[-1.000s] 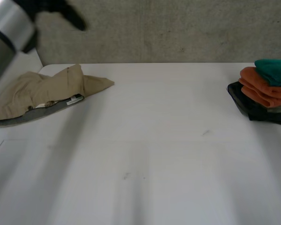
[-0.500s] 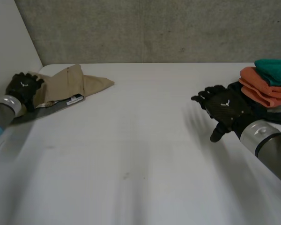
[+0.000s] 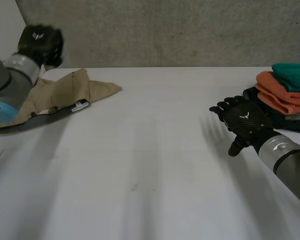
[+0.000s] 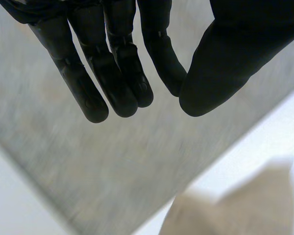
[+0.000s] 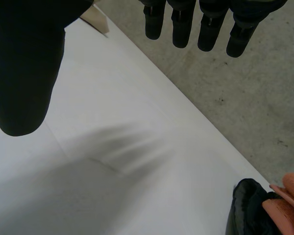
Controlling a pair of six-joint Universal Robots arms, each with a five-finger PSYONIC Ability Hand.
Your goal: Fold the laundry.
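Note:
A crumpled beige garment (image 3: 65, 92) with a dark inner waistband lies at the table's back left; in the left wrist view its beige cloth (image 4: 235, 205) lies well below the fingertips. My left hand (image 3: 40, 42) is raised in front of the wall above that garment's far end. Its fingers (image 4: 115, 73) are curled in toward the thumb and hold nothing. My right hand (image 3: 242, 120) hovers palm down over the table's right side with fingers (image 5: 208, 29) straight and spread, just left of a stack of folded clothes.
The stack at the right edge has a teal piece (image 3: 292, 75) on top, orange (image 3: 282, 97) under it and black (image 3: 275, 120) at the bottom; the black (image 5: 247, 208) and orange (image 5: 289, 205) pieces also lie beyond my right hand. A grey wall (image 3: 180, 30) backs the white table (image 3: 150, 165).
My left hand lifted off the beige garment's left end up toward the wall and its fingers closed. My right hand came in from the right and shifted slightly nearer.

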